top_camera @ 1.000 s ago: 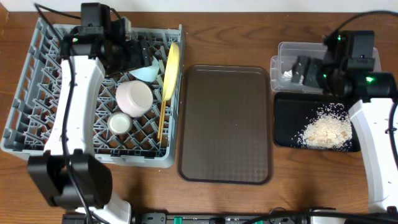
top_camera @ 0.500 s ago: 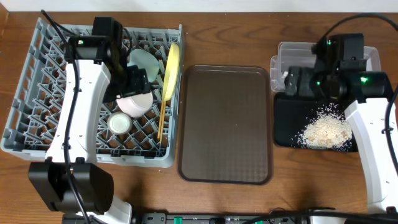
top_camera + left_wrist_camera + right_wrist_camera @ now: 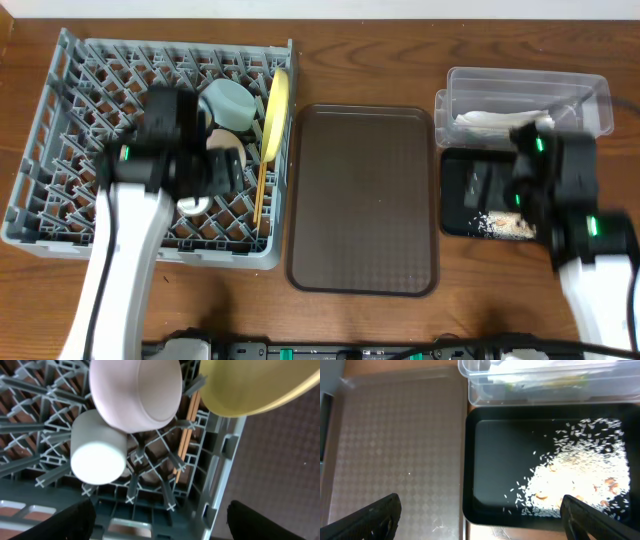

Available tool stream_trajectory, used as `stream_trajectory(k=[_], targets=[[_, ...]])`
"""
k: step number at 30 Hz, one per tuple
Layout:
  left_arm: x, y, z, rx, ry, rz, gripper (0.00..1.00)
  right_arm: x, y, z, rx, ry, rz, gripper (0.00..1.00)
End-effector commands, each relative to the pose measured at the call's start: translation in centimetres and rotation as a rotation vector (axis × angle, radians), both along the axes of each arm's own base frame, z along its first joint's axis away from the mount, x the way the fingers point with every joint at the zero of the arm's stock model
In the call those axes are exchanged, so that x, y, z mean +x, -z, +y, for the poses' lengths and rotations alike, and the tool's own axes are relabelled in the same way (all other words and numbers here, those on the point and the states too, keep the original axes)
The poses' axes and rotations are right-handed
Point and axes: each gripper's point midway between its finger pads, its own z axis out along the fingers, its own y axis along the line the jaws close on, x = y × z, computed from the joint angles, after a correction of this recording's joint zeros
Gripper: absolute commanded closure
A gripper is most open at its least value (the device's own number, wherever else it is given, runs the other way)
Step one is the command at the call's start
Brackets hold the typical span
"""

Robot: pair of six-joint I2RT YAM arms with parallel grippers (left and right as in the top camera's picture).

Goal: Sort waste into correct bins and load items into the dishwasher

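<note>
The grey dish rack (image 3: 60, 150) holds the light blue bowl (image 3: 228, 100), the upright yellow plate (image 3: 276, 112), the white bowl (image 3: 228, 146) and the chopsticks (image 3: 259, 195). My left gripper (image 3: 212, 172) hangs open and empty above the rack's front. Its view shows the white bowl (image 3: 135, 390), white cup (image 3: 97, 452), plate (image 3: 255, 385) and chopsticks (image 3: 185, 435). My right gripper (image 3: 497, 190) is open and empty over the black tray (image 3: 460, 215), which holds the crumbs (image 3: 585, 475). The clear tub (image 3: 470, 85) holds the napkin (image 3: 490, 120) and the wrapper (image 3: 545, 382).
The brown serving tray (image 3: 362, 195) lies between the rack and the bins and also shows in the right wrist view (image 3: 395, 445). Bare wooden table runs along the front edge. Both arms are blurred in the overhead view.
The left arm has drawn back from the rear of the rack toward its front, leaving the light blue bowl there. The right arm has drawn back from the clear tub to over the black tray.
</note>
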Motion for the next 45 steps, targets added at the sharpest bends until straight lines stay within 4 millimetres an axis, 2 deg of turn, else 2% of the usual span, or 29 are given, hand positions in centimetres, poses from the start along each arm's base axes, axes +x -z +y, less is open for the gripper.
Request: stream_trajectory(k=[1,5,6,11,23,36,42,45], targets=[[-2.1,-0.5,0.5,0.004,-0.011,-0.111,0.13,-2.5,-0.9,-0.7,-0.026,0.03,-0.112,0.01],[-3.6,-1.0,0.6,-0.008,-0.013,-0.244,0.12,-5.4,-2.2,-0.9,-0.021,0.035,-0.217,0.01],[-4.1,-1.0,0.6,-0.009,-0.013,-0.259,0.03,-5.9,-2.5,-1.0,-0.02,0.035,-0.235,0.01],[-6.2,-1.1,0.8,-0.011,-0.013,-0.285,0.03,-8.3,-2.9,-1.1,-0.018,0.035,-0.259,0.01],[-6.1,-1.0,0.8,-0.011,-0.013,-0.281,0.03,-11.8,0.4,-1.3,-0.031,0.032,-0.074,0.01],[-6.0,-0.6,0.8,-0.01,-0.013,-0.265,0.02,-12.1,0.1,-1.1,-0.016,0.027,-0.101,0.01],[-6.0,-0.6,0.8,-0.01,-0.013,-0.265,0.02,-9.6,-2.8,-0.9,-0.045,-0.016,-0.42,0.01],[-6.0,-0.6,0.8,-0.01,-0.013,-0.265,0.02,-8.6,-2.7,-0.9,-0.044,-0.014,-0.556,0.01]])
